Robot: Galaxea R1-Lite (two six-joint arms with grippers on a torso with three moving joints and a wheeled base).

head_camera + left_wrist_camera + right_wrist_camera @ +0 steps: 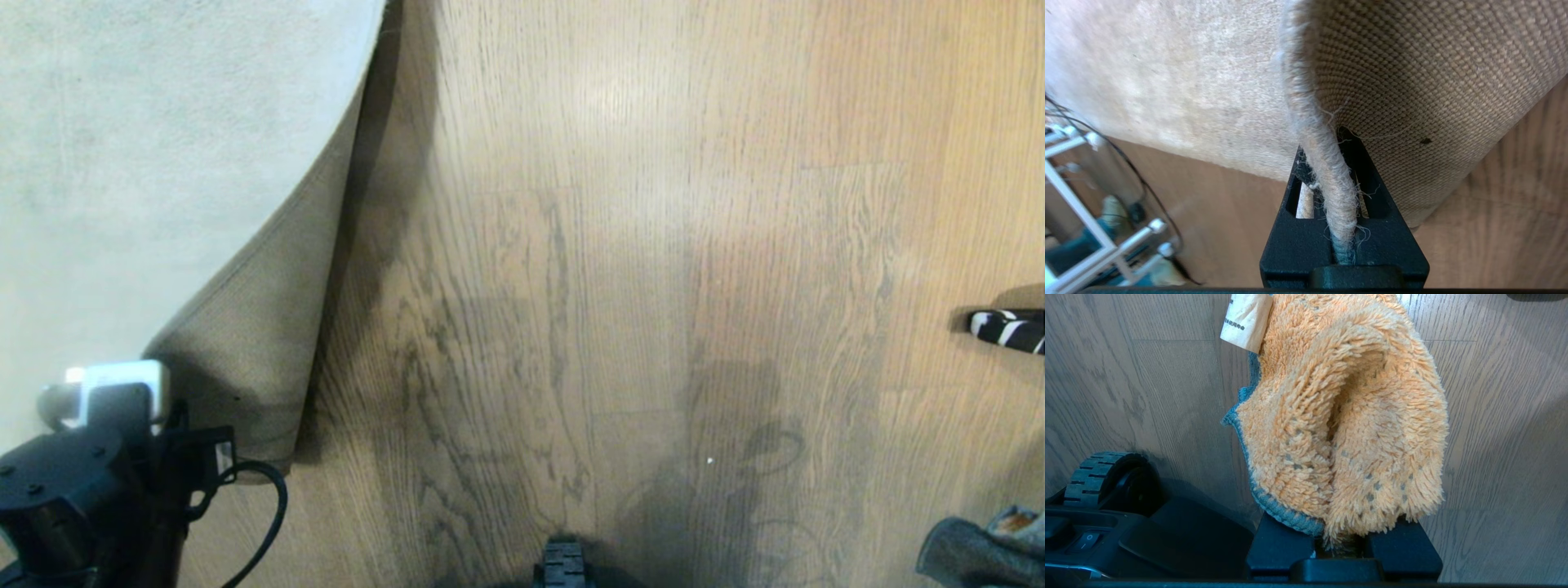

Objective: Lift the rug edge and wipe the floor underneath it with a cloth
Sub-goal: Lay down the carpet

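My left gripper (1327, 155) is shut on the rug edge (1306, 102), with the frayed border pinched between its black jaws. The rug corner (253, 343) is folded back over the pale grey pile, so its tan woven backing (1433, 81) faces up, and the left arm (98, 465) sits at the fold's near end. Bare wood-grain floor (571, 286) lies beside the fold. Well above the floor (1147, 375), my right gripper (1343, 543) is shut on the orange-yellow cloth (1347, 416), which bunches over the jaws. A corner of the cloth (980, 555) shows at the near right.
A black-and-white striped object (1008, 328) lies on the floor at the right edge. My base's front wheel (563, 565) shows at the near middle, and a wheel (1102, 477) sits beside the right gripper. A metal frame with cables (1090, 228) stands near the rug.
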